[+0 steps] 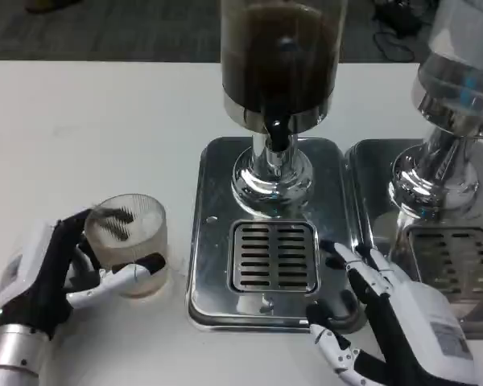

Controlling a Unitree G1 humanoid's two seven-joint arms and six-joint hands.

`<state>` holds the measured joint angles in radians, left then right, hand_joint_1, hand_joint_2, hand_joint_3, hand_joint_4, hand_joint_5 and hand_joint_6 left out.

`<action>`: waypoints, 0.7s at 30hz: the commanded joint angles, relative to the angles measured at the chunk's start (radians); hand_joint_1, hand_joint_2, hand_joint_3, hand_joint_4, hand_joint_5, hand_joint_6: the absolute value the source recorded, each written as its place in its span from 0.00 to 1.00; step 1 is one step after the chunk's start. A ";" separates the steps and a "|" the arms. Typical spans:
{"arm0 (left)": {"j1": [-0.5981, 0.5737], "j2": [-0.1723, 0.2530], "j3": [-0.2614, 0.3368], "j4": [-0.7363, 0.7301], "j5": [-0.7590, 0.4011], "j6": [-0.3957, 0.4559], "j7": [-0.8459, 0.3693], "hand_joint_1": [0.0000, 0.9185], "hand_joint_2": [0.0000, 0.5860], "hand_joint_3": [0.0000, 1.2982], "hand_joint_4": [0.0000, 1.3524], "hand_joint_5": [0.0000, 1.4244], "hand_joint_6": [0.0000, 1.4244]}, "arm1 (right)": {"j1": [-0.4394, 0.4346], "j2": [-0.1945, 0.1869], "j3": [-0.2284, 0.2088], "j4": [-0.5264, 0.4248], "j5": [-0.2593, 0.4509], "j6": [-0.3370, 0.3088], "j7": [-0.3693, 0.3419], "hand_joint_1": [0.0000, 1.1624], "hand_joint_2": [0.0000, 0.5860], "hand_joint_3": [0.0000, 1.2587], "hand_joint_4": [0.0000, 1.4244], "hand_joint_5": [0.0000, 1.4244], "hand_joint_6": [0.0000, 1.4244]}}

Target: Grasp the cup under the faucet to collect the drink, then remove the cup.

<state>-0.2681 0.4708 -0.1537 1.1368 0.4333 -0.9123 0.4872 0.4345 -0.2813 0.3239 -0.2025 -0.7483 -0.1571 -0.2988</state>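
Holding the ribbed clear cup (127,241) w/ my left robot hand (60,273), fingers wrapped round its sides; cup sits on the white desk (88,137), just left of the steel drip tray (270,233) and not under the faucet (278,133). Dispenser tank (280,56) above has dark drink. Right robot hand (386,322) empty, fingers spread, resting at the tray's front-right corner. Second dispenser (459,121) at right.

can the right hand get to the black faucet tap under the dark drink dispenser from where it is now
Probably yes. The right hand rests open at the drip tray's right edge, and nothing stands between it and the black faucet tap above the grate.
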 commanded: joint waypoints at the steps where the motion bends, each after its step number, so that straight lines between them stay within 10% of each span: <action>1: 0.020 0.045 0.048 -0.085 -0.011 -0.088 0.044 0.57 0.08 0.44 0.45 0.67 0.84 | -0.005 0.004 -0.005 0.009 0.011 -0.021 -0.005 0.30 0.75 0.12 0.16 0.04 0.04; 21: -0.042 -0.012 -0.002 -0.171 0.045 -0.090 -0.115 0.58 0.06 0.45 0.47 0.67 0.85 | -0.011 0.012 -0.020 0.005 0.018 -0.031 -0.013 0.30 0.75 0.12 0.16 0.05 0.05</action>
<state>-0.2657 0.4688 -0.1387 0.9533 0.4618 -1.0116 0.3841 0.4254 -0.2765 0.3147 -0.1993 -0.7348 -0.1793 -0.2997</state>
